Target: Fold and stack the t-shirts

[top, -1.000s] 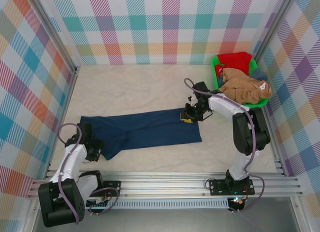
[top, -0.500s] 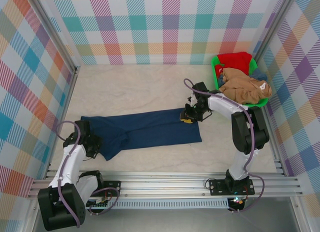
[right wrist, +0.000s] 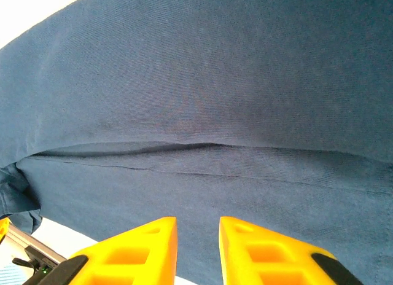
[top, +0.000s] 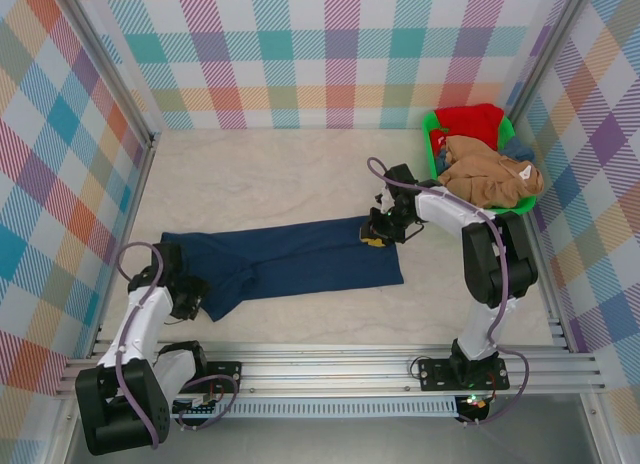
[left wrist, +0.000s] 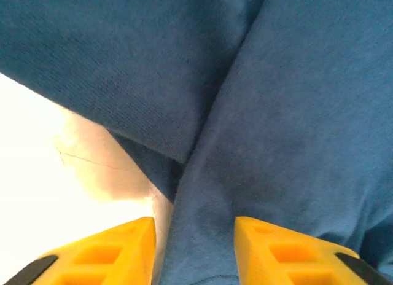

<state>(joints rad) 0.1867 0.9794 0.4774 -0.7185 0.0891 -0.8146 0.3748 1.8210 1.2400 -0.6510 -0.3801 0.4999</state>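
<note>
My left gripper (top: 192, 302) sits low on the near left corner of the navy t-shirt (top: 300, 259). Its jaws stand apart and nothing is pinched. In the left wrist view the hem runs straight through the gap between the tips (left wrist: 193, 226), with bare table (left wrist: 37, 174) off one finger and a doubled flap of cloth just ahead of them. I judge this corner the place to take hold: the layers are thick enough to bite, and a pinch through both should lift the end without it slipping apart.

From there the shirt stretches away toward my right arm as a long, narrow band lying flat on the table (top: 270, 174). It is soft and light. It will sag and drag wherever I do not carry it, so both ends want lifting together.

My right gripper (top: 378, 234) is down over the far right end of that band. Its jaws are drawn in close, with navy cloth filling the narrow slot between them (right wrist: 198, 226); they do not hold the shirt yet. A long crease runs across the cloth just beyond the tips.

Off to the right of that gripper, well apart from it, the green basket (top: 430, 144) holds a tan t-shirt (top: 490, 174) heaped on a red t-shirt (top: 470, 119), both crumpled.
</note>
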